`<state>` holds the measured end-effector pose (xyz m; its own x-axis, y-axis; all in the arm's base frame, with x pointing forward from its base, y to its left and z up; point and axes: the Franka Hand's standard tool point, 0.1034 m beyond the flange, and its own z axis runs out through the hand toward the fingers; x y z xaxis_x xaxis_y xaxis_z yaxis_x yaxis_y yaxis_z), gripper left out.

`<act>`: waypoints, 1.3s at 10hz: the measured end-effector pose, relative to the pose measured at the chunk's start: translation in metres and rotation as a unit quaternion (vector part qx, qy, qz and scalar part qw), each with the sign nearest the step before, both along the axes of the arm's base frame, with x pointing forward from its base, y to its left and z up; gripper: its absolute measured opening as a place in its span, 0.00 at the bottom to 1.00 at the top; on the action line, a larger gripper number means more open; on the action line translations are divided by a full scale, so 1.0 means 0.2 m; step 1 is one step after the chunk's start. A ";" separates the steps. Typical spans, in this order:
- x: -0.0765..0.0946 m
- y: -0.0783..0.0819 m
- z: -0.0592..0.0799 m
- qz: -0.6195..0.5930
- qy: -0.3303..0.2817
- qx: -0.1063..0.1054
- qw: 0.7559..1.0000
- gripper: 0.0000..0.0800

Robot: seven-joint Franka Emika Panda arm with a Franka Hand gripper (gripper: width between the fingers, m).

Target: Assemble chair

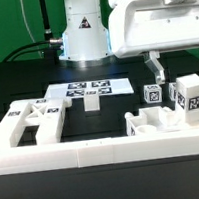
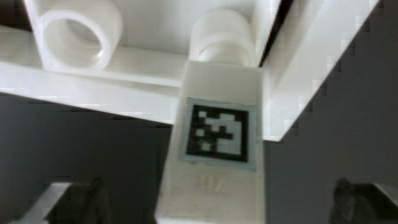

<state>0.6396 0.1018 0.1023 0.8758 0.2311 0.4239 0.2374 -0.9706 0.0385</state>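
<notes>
Franka Panda's gripper (image 2: 219, 202) is pictured with its jaws spread wide, one finger (image 2: 71, 200) on either side of a tagged white chair leg (image 2: 215, 130). Neither finger is touching the leg, so nothing is held.

In the wrist view the leg is shown running up to a white seat slab (image 2: 151, 62), where its rounded end appears to be set into one of the slab's round holes. A second hole (image 2: 80, 38) just beside it is seen empty.

In the exterior view the cluster of tagged chair parts (image 1: 175, 100) is found at the exterior view's right, just inside the white border rail (image 1: 93, 149) and beneath the gripper. A flat frame part (image 1: 29, 118) is laid at the exterior view's left, well apart from the cluster. A small upright piece (image 1: 91, 103) is stood near the marker board (image 1: 86, 88).

Assembly is judged to be at an early stage. One leg seems fitted, while the empty hole and the loose parts are not yet dealt with. How firmly the leg is seated cannot be told.
</notes>
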 end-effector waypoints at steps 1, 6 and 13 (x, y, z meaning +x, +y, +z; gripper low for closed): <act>0.01 -0.02 0.01 0.002 -0.001 -0.002 1.000 0.80; 0.02 -0.06 0.07 0.015 0.009 -0.012 1.000 0.81; -0.01 -0.03 0.00 0.017 0.178 -0.026 0.984 0.81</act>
